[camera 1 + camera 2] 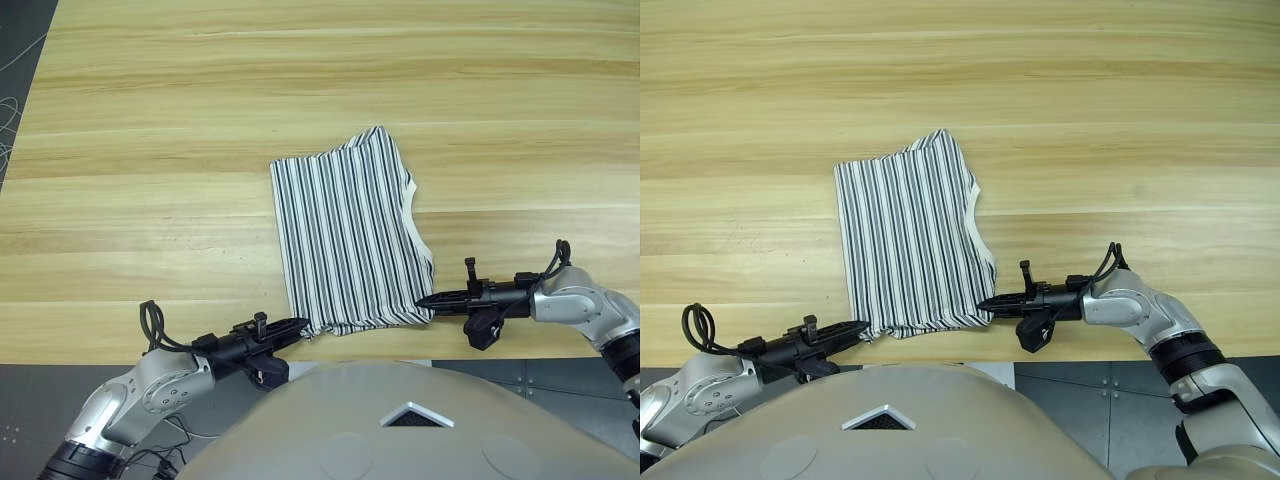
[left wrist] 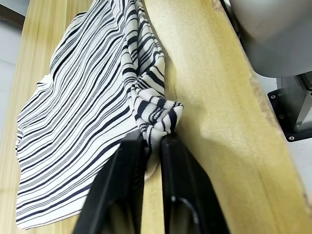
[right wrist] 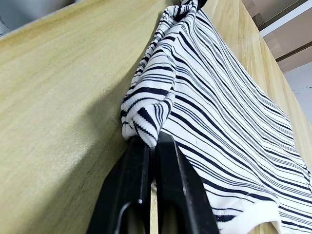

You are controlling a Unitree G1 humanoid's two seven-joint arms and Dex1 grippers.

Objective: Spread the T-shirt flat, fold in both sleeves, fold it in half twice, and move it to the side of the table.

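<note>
On the table (image 1: 150, 150), near edge: T-shirt (image 1: 345, 240) pinched at both corners

Closest in, the left end effector (image 1: 298, 325) and right end effector (image 1: 425, 299) each clamp a bunched near corner, which the wrist views show close up. Farther out, the head views show the striped cloth lying flat, with white trim along its right edge.

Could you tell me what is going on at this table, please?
The robot is partway through folding a striped T-shirt on the wooden table. The shirt lies flat as a narrow folded panel. The left gripper and right gripper are each shut on a near corner of it, at the table's near edge.
</note>
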